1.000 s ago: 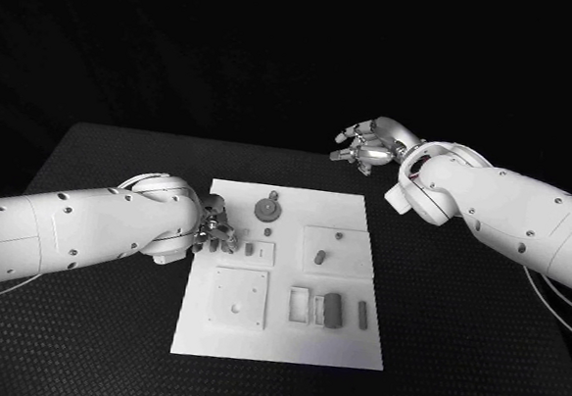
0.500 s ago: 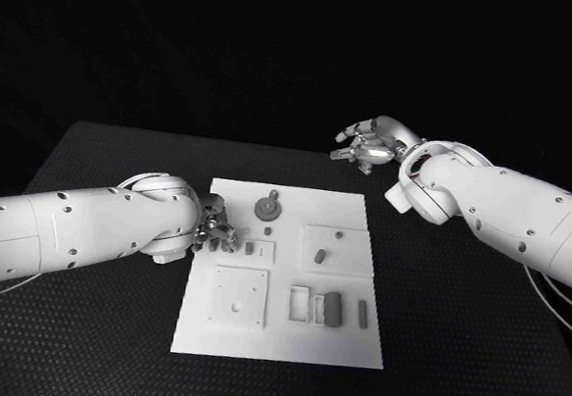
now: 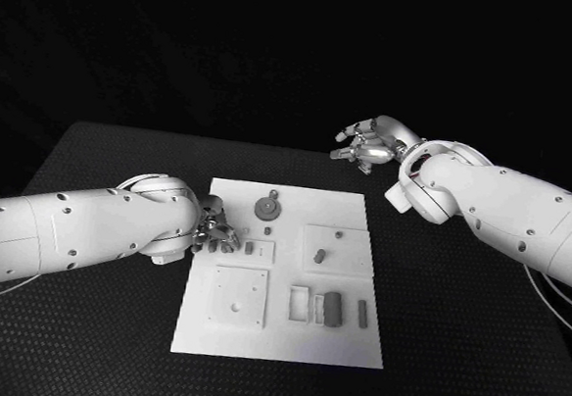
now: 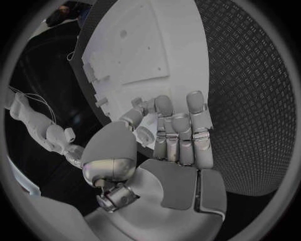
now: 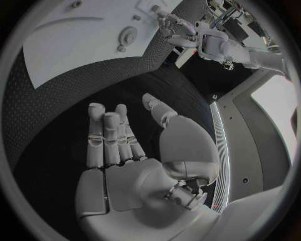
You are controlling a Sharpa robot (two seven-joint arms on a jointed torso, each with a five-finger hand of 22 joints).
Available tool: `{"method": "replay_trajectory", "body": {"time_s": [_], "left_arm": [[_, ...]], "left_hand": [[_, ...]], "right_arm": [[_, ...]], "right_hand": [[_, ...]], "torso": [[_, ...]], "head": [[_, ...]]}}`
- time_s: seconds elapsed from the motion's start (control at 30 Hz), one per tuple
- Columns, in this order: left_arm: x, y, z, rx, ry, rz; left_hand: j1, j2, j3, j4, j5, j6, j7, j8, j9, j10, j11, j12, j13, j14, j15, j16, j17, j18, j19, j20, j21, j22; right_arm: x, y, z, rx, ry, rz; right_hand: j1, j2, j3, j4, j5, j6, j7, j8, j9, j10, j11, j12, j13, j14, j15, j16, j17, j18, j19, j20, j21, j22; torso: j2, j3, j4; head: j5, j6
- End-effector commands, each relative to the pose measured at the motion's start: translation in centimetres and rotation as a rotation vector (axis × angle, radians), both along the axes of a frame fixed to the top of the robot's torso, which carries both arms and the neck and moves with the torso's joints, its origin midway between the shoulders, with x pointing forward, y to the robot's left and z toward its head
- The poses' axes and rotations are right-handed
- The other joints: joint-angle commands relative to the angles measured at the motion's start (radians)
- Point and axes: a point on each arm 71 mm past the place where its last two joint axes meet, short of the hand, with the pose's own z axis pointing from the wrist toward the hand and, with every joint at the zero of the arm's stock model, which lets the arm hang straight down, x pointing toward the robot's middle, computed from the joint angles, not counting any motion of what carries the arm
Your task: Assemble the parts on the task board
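Down on the black bumpy table point(image 3: 97, 331) lay the flat white task board point(image 3: 282, 341), right in the middle. Small grey parts sat on it. A round grey gear-shaped part point(image 3: 269, 210) was near the far end of the board. A little grey peg point(image 3: 319, 255) stood in a square spot on the right side. Two grey bars point(image 3: 335, 309), one thick and one thin, lay side by side nearer the robot, next to a white slotted piece. A raised white square plate point(image 3: 239, 297) with small holes was on the left side of the board.

The silver left hand point(image 3: 216, 230) was low over the left edge of the board, just beside a small grey part point(image 3: 249, 249). Its fingers point(image 4: 180, 131) were close together and pointed down at the board. I could not tell if the fingertips were pinching anything or only touching the board, because they hid the spot under them. The white left arm point(image 3: 55, 227) reached in across the table.

The silver right hand point(image 3: 366, 145) was up past the far right corner of the board, well apart from it. It held nothing. In the right wrist view its fingers point(image 5: 107, 135) were stretched out almost straight with the thumb out to the side, against the dark space past the table's edge. The white right arm point(image 3: 512, 213) came in from the right
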Motion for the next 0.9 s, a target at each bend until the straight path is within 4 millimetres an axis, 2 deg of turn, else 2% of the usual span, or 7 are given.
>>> {"method": "replay_trajectory", "body": {"time_s": [0.03, 0.07, 0.1, 0.53, 0.7, 0.9], "left_arm": [[-0.27, -0.1, -0.39, 0.003, 0.02, -0.015], [-0.25, -0.08, -0.39, 0.003, 0.019, -0.014], [-0.24, -0.06, -0.39, 0.003, 0.019, -0.013], [-0.19, 0.1, -0.41, 0.006, 0.021, -0.011], [-0.21, 0.13, -0.44, 0.009, 0.026, -0.014], [-0.13, 0.28, -0.44, 0.012, 0.024, -0.01]], "left_hand": [[0.001, -0.004, 0.002, 0.005, -0.003, -0.002, 0.004, -0.002, -0.001, -0.005, -0.004, 0.006, -0.001, -0.008, -0.003, 0.004, -0.002, -0.008, -0.002, -0.002, 0.004, 0.023], [0.002, -0.003, 0.003, 0.005, -0.002, -0.002, 0.004, -0.002, -0.001, -0.004, -0.005, 0.006, -0.001, -0.007, -0.003, 0.004, -0.001, -0.008, -0.002, -0.002, 0.004, 0.023], [0.017, 0.011, 0.01, -0.005, 0.0, 0.0, 0.003, 0.0, 0.0, -0.002, -0.006, 0.008, 0.0, -0.006, -0.004, 0.006, -0.001, -0.007, -0.001, -0.003, 0.006, 0.024], [0.052, 0.058, 0.012, -0.07, 0.017, 0.006, 0.002, 0.003, 0.004, 0.001, -0.007, 0.016, -0.001, -0.004, -0.004, 0.013, -0.003, -0.007, -0.002, -0.002, 0.018, 0.023], [0.065, 0.064, 0.017, -0.09, 0.026, 0.009, 0.001, 0.004, 0.004, 0.003, -0.007, 0.019, 0.0, -0.003, -0.005, 0.016, -0.003, -0.007, -0.001, -0.003, 0.021, 0.023], [0.079, 0.071, 0.024, -0.102, 0.028, 0.01, 0.0, 0.004, 0.005, 0.003, -0.007, 0.021, 0.0, -0.003, -0.005, 0.017, -0.003, -0.007, 0.0, -0.003, 0.023, 0.023]], "right_arm": [[-0.03, 0.01, -0.03, -0.001, 0.004, 0.009], [-0.04, 0.0, -0.04, -0.002, 0.005, 0.009], [-0.03, -0.01, -0.04, -0.002, 0.005, 0.009], [-0.04, 0.0, -0.06, -0.002, 0.008, 0.011], [-0.06, 0.01, -0.12, -0.003, 0.011, 0.013], [-0.07, 0.04, -0.14, -0.003, 0.011, 0.014]], "right_hand": [[-0.007, 0.004, -0.002, 0.003, 0.003, -0.001, 0.04, 0.006, -0.001, -0.007, -0.003, 0.004, -0.001, -0.007, 0.003, 0.005, -0.001, 0.057, -0.001, -0.007, -0.004, 0.017], [-0.007, 0.004, -0.002, 0.003, 0.003, -0.001, 0.04, 0.006, -0.001, -0.007, -0.003, 0.004, -0.001, -0.007, 0.003, 0.005, -0.001, 0.057, -0.001, -0.007, -0.004, 0.017], [-0.007, 0.004, -0.002, 0.003, 0.003, -0.001, 0.04, 0.006, -0.001, -0.007, -0.003, 0.004, -0.001, -0.007, 0.003, 0.005, -0.001, 0.057, -0.001, -0.007, -0.004, 0.017], [-0.007, 0.004, -0.002, 0.003, 0.003, -0.001, 0.04, 0.006, -0.002, -0.007, -0.003, 0.005, -0.002, -0.007, 0.003, 0.005, -0.001, 0.057, -0.001, -0.007, -0.004, 0.017], [-0.007, 0.004, -0.002, 0.004, 0.003, -0.001, 0.04, 0.006, -0.002, -0.007, -0.003, 0.005, -0.002, -0.007, 0.003, 0.005, -0.001, 0.057, -0.001, -0.007, -0.004, 0.017], [-0.008, 0.004, -0.002, 0.004, 0.003, -0.001, 0.04, 0.006, -0.002, -0.007, -0.003, 0.005, -0.003, -0.007, 0.003, 0.005, -0.002, 0.057, -0.001, -0.007, -0.004, 0.017]], "torso": [[0.0, 0.0001, 0.0], [0.0, 0.0002, 0.0001], [0.0, 0.0003, 0.0001], [0.0, 0.0003, 0.0002], [0.0, -0.0009, 0.0005], [0.0, -0.0005, 0.0008]], "head": [[0.0, -0.001], [0.0, -0.001], [0.0, -0.001], [0.0, -0.002], [0.0, -0.003], [0.0, -0.003]]}}
